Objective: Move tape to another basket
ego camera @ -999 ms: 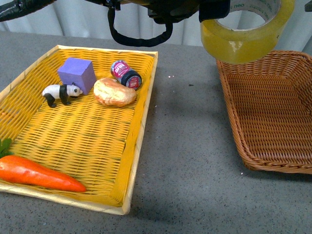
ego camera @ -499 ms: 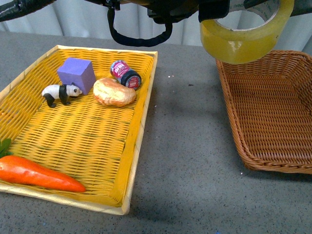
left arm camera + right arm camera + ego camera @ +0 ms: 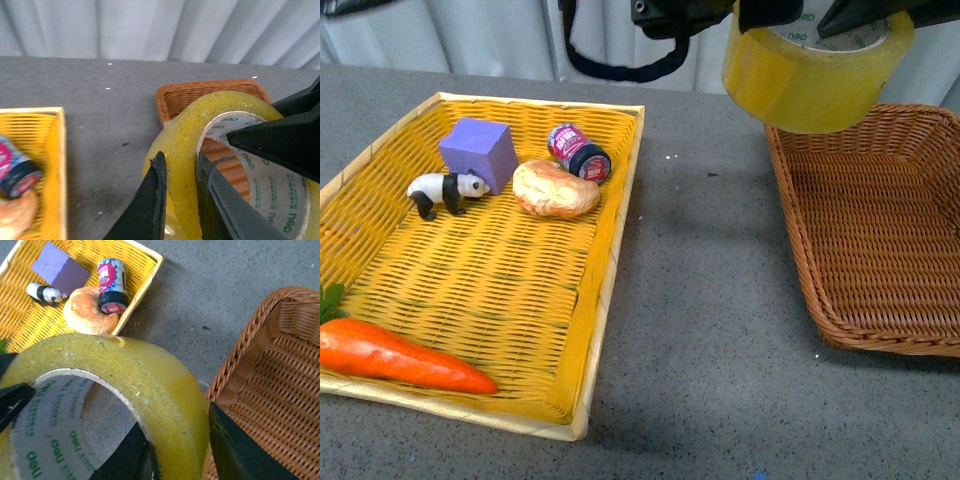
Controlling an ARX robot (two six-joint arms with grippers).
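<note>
Since a second ago the tape has tipped and edged left, and a dark finger now shows at its upper right. The left pincer clamps one wall and the right pincer grips the opposite wall, so a handover is judged under way. The tape hangs over the far-left corner of the basket, by the surface's right edge. The basket's right side is cropped.

Left gripper and right gripper aloft, both clamped on tape.
</note>
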